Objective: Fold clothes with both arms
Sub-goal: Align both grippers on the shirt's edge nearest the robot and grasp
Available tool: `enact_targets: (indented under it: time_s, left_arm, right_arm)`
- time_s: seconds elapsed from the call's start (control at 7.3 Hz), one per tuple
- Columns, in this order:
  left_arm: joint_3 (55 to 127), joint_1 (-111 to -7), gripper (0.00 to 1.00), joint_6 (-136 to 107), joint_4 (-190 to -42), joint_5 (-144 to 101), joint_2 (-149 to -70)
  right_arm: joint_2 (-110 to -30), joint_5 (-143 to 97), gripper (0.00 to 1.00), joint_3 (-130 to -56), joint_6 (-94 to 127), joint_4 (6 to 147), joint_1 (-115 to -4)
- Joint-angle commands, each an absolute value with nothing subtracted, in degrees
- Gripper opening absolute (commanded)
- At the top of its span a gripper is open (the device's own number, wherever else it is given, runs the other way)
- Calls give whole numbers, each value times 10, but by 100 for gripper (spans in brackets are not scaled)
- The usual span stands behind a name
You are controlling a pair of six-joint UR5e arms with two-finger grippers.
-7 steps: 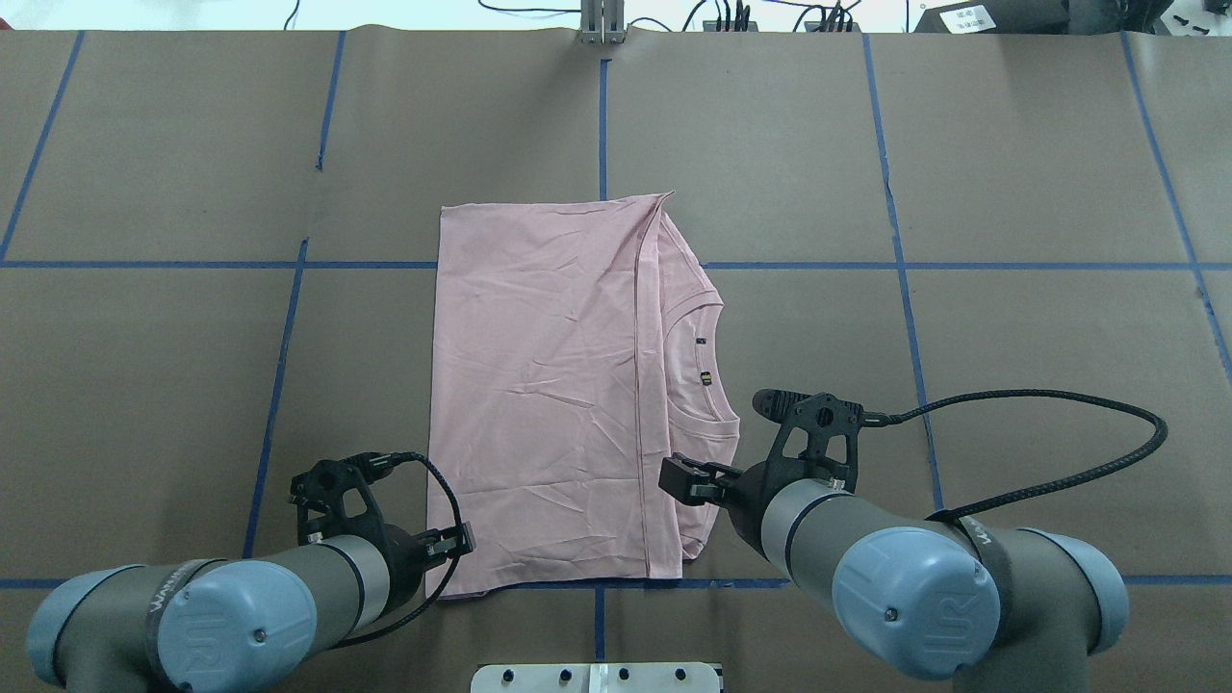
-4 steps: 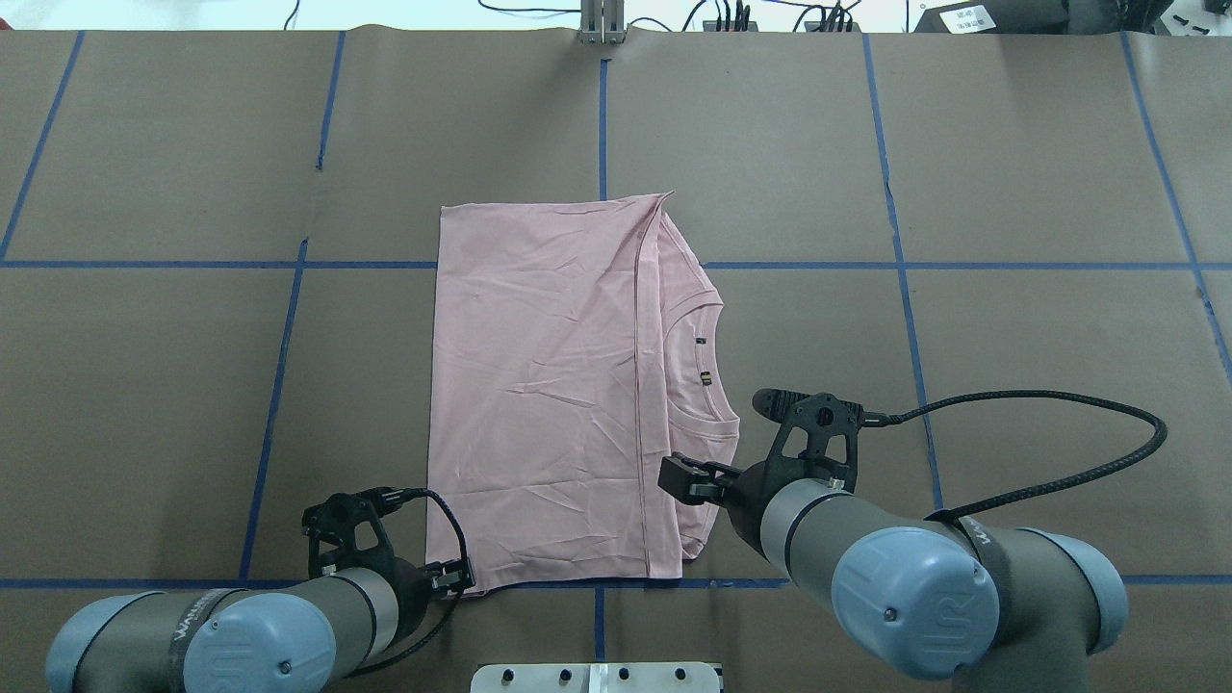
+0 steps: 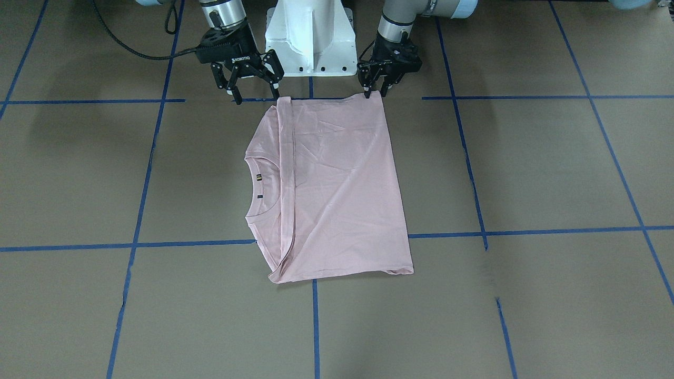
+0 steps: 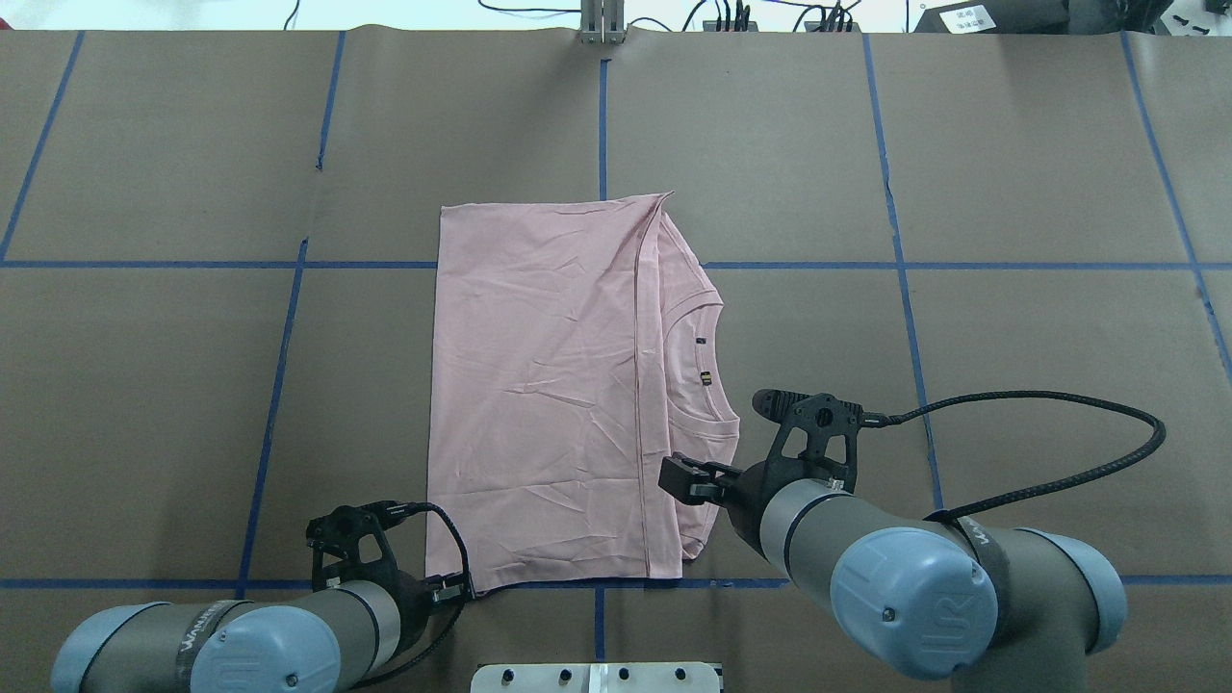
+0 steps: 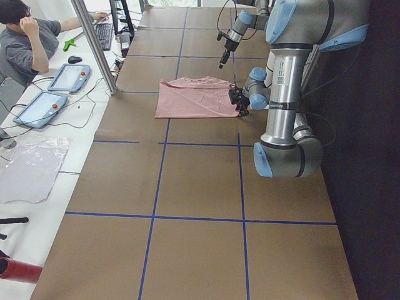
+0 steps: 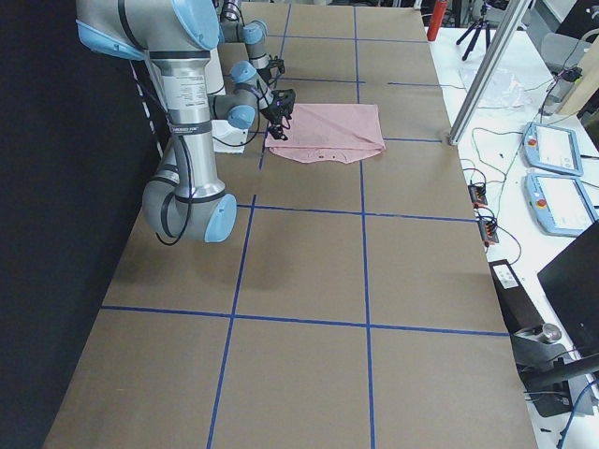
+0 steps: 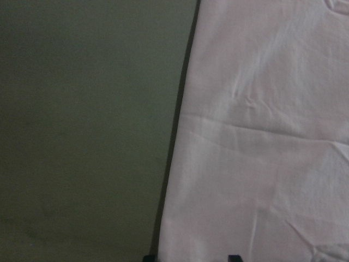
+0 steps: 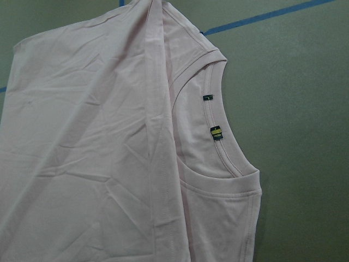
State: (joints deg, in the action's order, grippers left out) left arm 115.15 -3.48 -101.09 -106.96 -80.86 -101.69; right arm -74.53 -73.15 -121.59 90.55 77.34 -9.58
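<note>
The pale pink T-shirt (image 4: pixel 549 385) lies folded flat at mid-table, print hidden, its ribbed collar (image 4: pixel 717 366) on the right side. My left gripper (image 4: pixel 460 587) is low at the shirt's near left corner (image 3: pixel 374 95). It is open, and in the left wrist view its two fingertips (image 7: pixel 234 257) stand apart over the shirt's edge (image 7: pixel 262 136). My right gripper (image 3: pixel 256 97) hovers open well above the shirt's near right corner (image 4: pixel 685 478), holding nothing. The right wrist view shows the collar (image 8: pixel 218 147), folded cloth (image 8: pixel 98 136) and bare table with blue tape.
Brown paper with blue tape lines (image 4: pixel 602 125) covers the table. The white pedestal base (image 3: pixel 310 37) stands right behind the shirt's near edge. A person (image 5: pixel 25 44), tablets (image 5: pixel 69 75) and a metal post (image 5: pixel 94 44) are along the far side.
My left arm has drawn back toward the robot and come down, bringing its gripper to the shirt's near left corner. The right arm and the shirt have not moved.
</note>
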Motion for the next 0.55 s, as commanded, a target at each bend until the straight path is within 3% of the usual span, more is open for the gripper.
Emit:
enact_targets:
  time_s: [0.0, 0.14, 0.27, 0.41]
  left_arm:
    - [1150, -34, 47, -1009, -1070, -809, -1017]
    - [1150, -34, 8, -1008, -1070, -808, -1017]
    - [1150, -34, 0, -1007, -1070, -808, -1017]
    - [1150, -35, 0, -1007, -1070, -808, -1017]
  right_arm:
    - [-745, -732, 100, -1216, 907, 773, -96]
    - [-745, -732, 100, -1216, 907, 773, -96]
    - [-745, -732, 100, -1216, 908, 773, -96]
    - [-745, -732, 100, -1216, 908, 773, -96]
